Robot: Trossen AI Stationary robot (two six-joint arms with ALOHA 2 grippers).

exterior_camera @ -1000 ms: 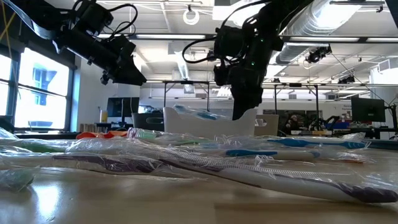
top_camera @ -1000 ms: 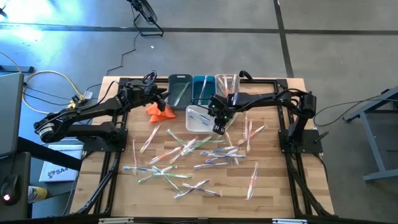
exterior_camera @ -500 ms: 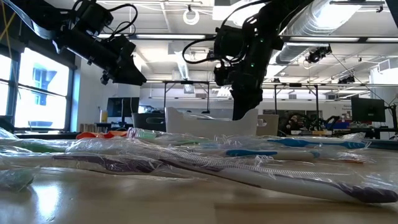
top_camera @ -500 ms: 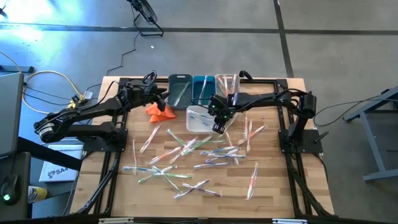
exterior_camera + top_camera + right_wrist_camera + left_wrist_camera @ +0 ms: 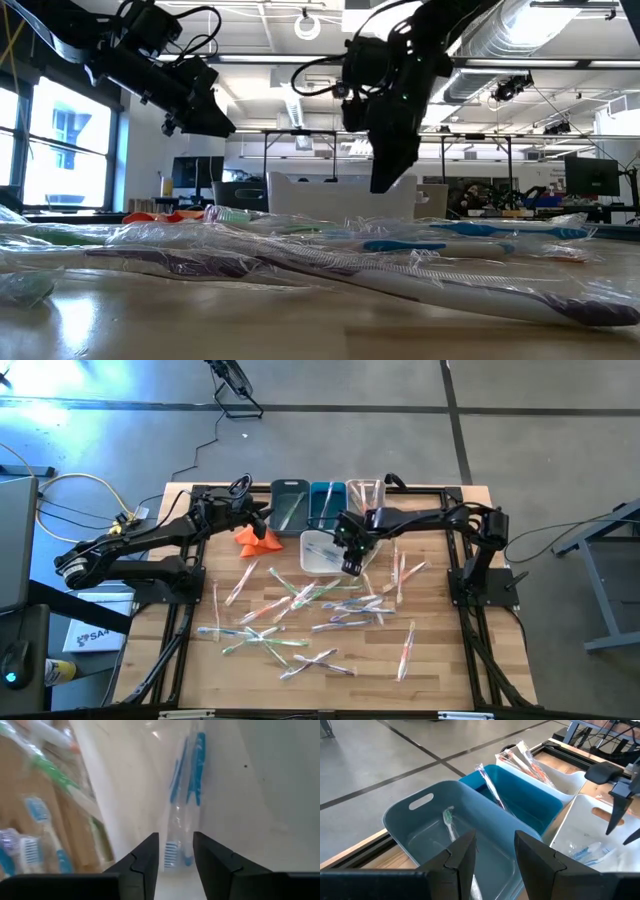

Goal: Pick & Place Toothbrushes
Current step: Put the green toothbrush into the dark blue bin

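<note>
A wooden work surface (image 5: 430, 660) carries a loose scatter of toothbrushes (image 5: 300, 610) in clear wrappers, spread across its middle and toward the near edge. Along the far edge stand four bins: a grey-blue bin (image 5: 435, 830), a bright blue bin (image 5: 525, 800), a clear bin (image 5: 363, 495), and, just in front of them, a white bin (image 5: 318, 550).

The right gripper (image 5: 351, 565) hangs over the white bin's near right corner. Its jaws stand apart and hold nothing. Directly below it, inside the white bin, lie two blue-handled toothbrushes (image 5: 187, 815) in their wrappers, flat along the bin floor.

The left gripper (image 5: 262, 515) hovers by the left side of the grey-blue bin at the far edge, beside an orange folded cloth (image 5: 255, 538). Its jaws are also apart and empty. One green-headed toothbrush (image 5: 449, 822) rests in that bin.

Several risks seem likely from here. The right gripper sits close to the bin's rim, so a sideways exit could catch the wall and drag or tip the light bin. A wrapper may cling to a finger and lift out with it. On the surface, many toothbrushes overlap or cross, so the next pick could snag two wrappers at once, or the slick plastic could slip from the grip.
</note>
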